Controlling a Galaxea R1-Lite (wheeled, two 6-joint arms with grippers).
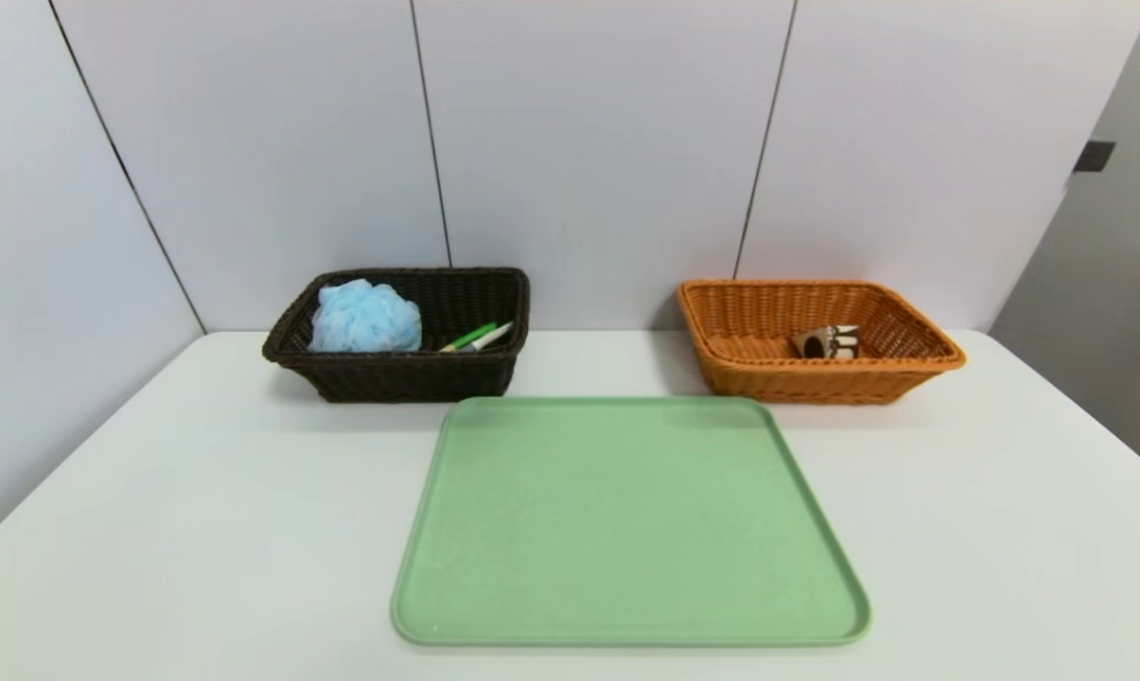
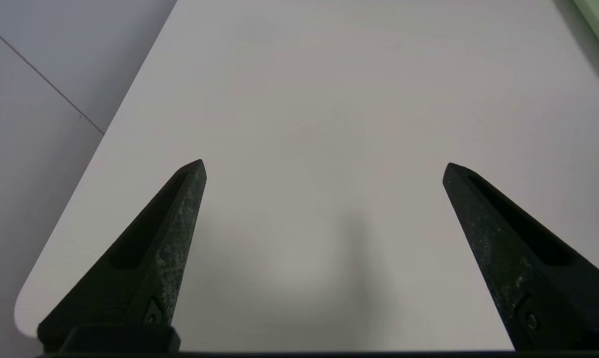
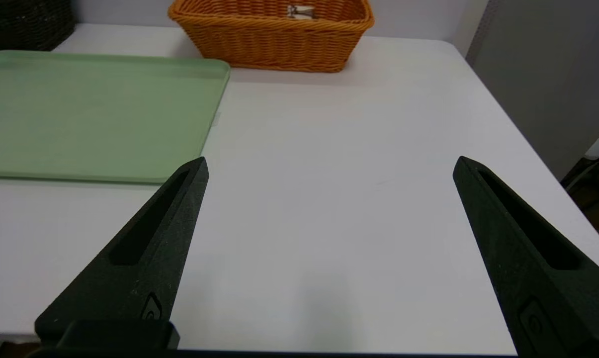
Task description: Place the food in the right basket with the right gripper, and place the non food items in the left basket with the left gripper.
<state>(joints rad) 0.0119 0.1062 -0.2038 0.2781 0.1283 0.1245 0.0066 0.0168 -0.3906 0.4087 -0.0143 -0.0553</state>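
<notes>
green tray (image 1: 626,530) bare — blue puff (image 1: 365,318) and pens (image 1: 480,337) in the far-left dark basket (image 1: 409,378), snack (image 1: 827,341) in the far-right orange basket (image 1: 815,383). puff looks soft, light — pinch mid-bulk. left gripper (image 2: 324,166) and right gripper (image 3: 329,164) splayed wide, holding nothing.

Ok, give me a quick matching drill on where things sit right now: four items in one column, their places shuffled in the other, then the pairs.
Items:
1. blue bath puff
2. green and white pens
3. brown and white packet
4. green tray

Places:
A. in the orange basket
B. on the table, nothing on it
C. left part of the dark basket
D. right part of the dark basket

Pairs: 1-C, 2-D, 3-A, 4-B
</notes>
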